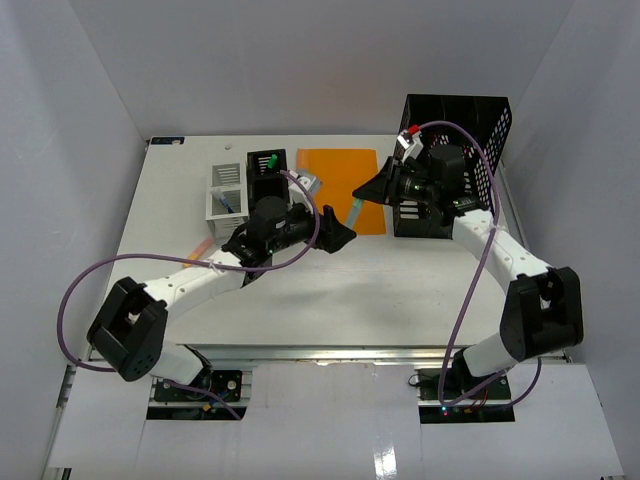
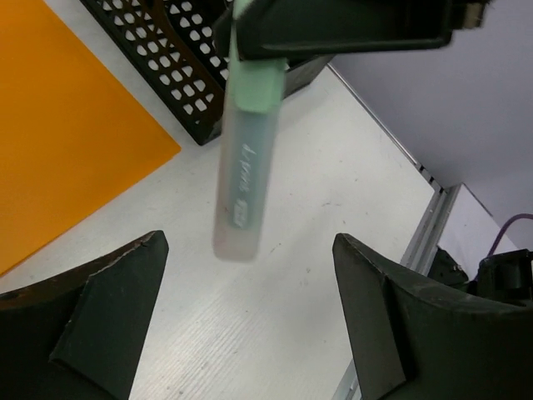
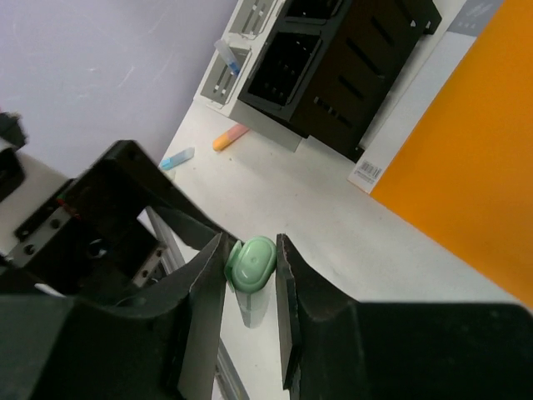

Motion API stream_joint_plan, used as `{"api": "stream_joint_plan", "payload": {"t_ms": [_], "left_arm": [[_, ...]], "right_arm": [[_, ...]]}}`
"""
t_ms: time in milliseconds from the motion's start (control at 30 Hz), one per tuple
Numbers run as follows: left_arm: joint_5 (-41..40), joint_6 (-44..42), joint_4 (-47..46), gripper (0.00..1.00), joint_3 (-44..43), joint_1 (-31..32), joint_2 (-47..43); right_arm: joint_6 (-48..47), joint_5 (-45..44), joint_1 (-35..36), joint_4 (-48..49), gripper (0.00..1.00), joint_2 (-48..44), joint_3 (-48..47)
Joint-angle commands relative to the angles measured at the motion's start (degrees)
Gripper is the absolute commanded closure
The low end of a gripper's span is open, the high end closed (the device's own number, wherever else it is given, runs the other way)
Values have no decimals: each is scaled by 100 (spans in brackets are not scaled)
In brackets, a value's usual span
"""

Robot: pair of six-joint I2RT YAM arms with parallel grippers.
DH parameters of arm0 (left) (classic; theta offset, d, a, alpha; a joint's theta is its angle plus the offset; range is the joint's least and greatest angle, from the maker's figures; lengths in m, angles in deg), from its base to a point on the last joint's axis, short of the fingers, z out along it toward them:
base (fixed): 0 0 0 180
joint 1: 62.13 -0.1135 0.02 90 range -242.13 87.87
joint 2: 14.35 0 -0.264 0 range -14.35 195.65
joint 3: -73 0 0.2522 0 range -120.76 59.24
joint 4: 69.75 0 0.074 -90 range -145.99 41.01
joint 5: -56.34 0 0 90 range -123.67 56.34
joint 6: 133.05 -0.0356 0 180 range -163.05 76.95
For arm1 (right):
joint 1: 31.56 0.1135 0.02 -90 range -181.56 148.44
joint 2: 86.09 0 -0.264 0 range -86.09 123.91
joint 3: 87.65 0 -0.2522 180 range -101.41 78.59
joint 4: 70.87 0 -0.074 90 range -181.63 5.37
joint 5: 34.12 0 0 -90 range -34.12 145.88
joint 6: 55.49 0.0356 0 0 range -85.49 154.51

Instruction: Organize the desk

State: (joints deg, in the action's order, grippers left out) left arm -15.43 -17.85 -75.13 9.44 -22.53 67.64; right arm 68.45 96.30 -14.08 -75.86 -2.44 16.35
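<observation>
- Plain white walls (image 1: 300,60) on left, back and right, closing in tightly.
- Large flat white rectangular tabletop (image 1: 400,290), silver metal rail (image 1: 330,354) along its near edge.
- Soft, even light; faint shadows.

White arm links (image 1: 185,285), black joints (image 1: 130,330) — purple cables (image 1: 62,318).

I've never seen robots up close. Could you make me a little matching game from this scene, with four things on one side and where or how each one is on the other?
Things:
1. green-capped marker
2. orange sheet
3. left fingers
4. black mesh basket

States:
A. open, holding nothing
B. standing at the far right of the desk
C. pinched in the right fingers
D. lying flat

Pairs: 1-C, 2-D, 3-A, 4-B
</observation>
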Motion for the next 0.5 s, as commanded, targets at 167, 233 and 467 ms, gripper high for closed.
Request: {"api": "stream_joint_plan", "payload": {"t_ms": [167, 233, 467], "left_arm": [[-1231, -1218, 1820, 2, -482, -40, -2088], [-1609, -1305, 2491, 2, -425, -40, -2783], [-3028, -922, 3618, 2, -134, -43, -4283]], "right_arm": [[-1433, 129, 495, -1044, 92, 1690, -3235], [-1846, -116, 923, -1253, 92, 2311, -4025], [-2673, -1084, 1864, -957, 92, 3838, -5967]]}}
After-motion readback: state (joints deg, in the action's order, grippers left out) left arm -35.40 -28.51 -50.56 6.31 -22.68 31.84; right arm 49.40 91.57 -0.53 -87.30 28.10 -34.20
